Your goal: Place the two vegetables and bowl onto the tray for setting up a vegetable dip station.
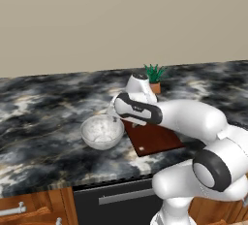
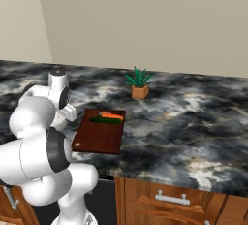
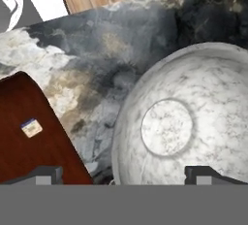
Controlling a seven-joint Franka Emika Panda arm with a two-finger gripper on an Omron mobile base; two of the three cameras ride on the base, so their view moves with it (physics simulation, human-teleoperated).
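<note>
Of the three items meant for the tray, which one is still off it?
The bowl, sitting on the counter beside the tray; the carrot and cucumber already lie on it.

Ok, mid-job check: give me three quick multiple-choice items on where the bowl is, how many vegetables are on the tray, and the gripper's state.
1. Where is the bowl?
A. on the tray
B. on the counter beside the tray
C. held in the air

2. How many vegetables lie on the tray?
A. none
B. one
C. two

3. The gripper is:
A. open above the bowl
B. shut on the carrot
C. shut on the plant

Key: 1 B, the bowl rests on the counter next to the tray. 2 C, carrot and cucumber lie at the tray's far end. 3 A, the fingertips stand wide apart over the bowl's rim.
</note>
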